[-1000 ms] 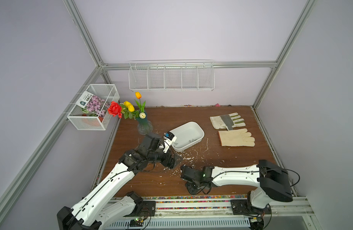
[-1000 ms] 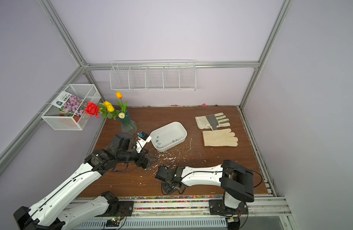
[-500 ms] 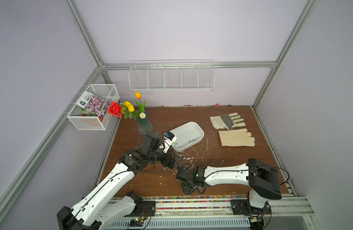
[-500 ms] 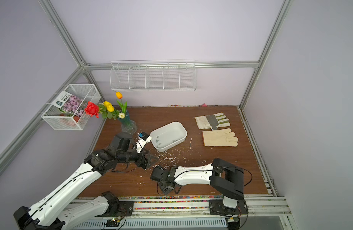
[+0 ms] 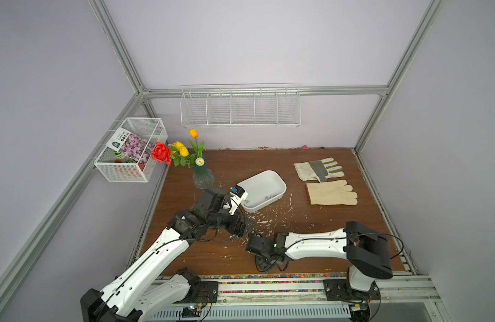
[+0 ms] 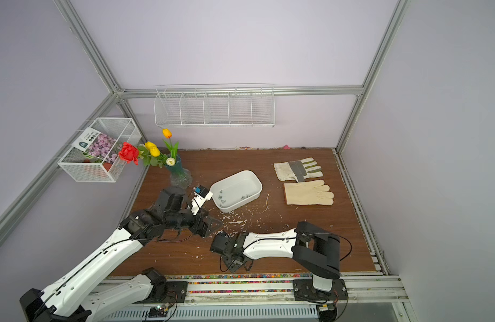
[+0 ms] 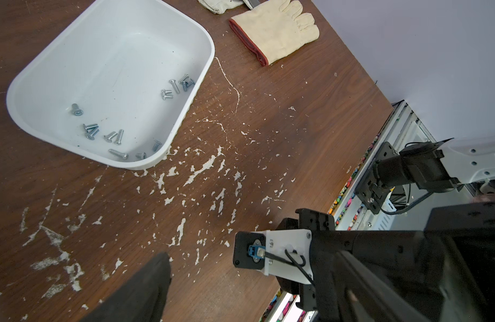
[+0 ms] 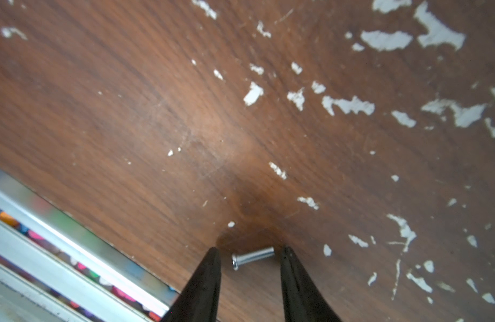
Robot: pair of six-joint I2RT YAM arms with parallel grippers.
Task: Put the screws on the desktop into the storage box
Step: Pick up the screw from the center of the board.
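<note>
Maybe the screw, endwise between the right gripper's parted jaws, skids over the desk's front edge; the left gripper's jaws are also spread.

Soft, even light is falling from above in both top views, leaving the desktop bright and free of glare, while the frame posts are bowing outward toward the edges. My right wrist camera is rendering the screw sharply beside a faint dark shadow, and the rail is blurring out of focus.
</note>
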